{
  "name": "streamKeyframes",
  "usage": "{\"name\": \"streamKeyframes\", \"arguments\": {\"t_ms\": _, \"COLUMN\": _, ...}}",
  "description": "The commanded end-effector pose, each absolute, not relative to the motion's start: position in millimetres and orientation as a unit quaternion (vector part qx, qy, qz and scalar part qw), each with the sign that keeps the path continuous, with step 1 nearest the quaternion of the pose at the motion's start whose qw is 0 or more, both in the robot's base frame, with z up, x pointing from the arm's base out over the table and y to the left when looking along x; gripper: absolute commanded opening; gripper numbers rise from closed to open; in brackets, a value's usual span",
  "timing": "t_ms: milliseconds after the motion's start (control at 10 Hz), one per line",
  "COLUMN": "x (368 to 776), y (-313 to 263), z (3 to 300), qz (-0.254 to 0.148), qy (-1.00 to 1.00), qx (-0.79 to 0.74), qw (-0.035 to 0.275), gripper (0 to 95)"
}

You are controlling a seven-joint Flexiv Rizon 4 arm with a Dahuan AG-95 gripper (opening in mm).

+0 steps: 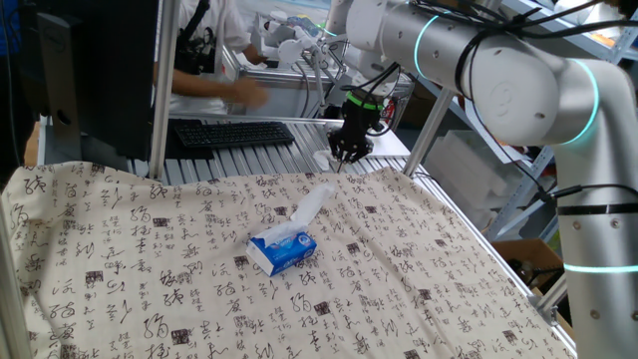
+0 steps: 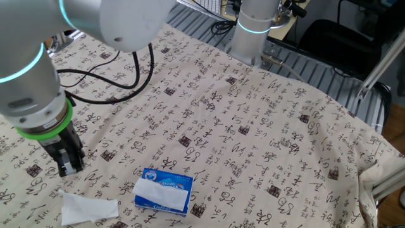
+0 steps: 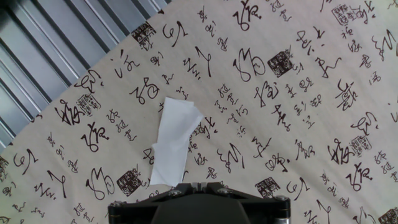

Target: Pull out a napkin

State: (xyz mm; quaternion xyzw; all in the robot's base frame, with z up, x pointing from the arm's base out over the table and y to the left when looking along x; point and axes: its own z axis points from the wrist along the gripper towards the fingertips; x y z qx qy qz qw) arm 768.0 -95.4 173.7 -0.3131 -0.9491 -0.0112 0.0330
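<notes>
Arm: the white and grey jointed robot arm with glowing cyan rings reaches from the 3 o'clock side of one fixed view toward 12 o'clock, its wrist pointing straight down.
Hand: the black two-finger hand hangs above the far edge of the tabletop; in the other fixed view it sits at 9 o'clock, fingers downward, clear of the cloth.
Hand state: nothing is between the fingers; how wide they stand I cannot tell, as they look close together and the hand view shows only the dark housing at 6 o'clock.
Napkin: the loose white paper napkin lies flat and slightly creased on the cloth, under the hand, separate from the box.
Box: the blue and white rectangular tissue pack rests near the middle, white tissue showing at its top.
Tabletop: cream cloth with black calligraphy print covers it.
</notes>
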Motion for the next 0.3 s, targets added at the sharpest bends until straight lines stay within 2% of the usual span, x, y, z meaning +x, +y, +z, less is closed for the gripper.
{"name": "streamKeyframes", "arguments": {"t_ms": 100, "x": 753.5, "y": -84.2, "z": 182.0, "qz": -0.029, "qy": -0.949, "qx": -0.312, "qw": 0.018, "gripper": 0.0}}
{"name": "streamKeyframes", "arguments": {"t_ms": 300, "x": 753.5, "y": -84.4, "z": 181.9, "qz": -0.031, "qy": -0.948, "qx": -0.316, "qw": 0.018, "gripper": 0.0}}
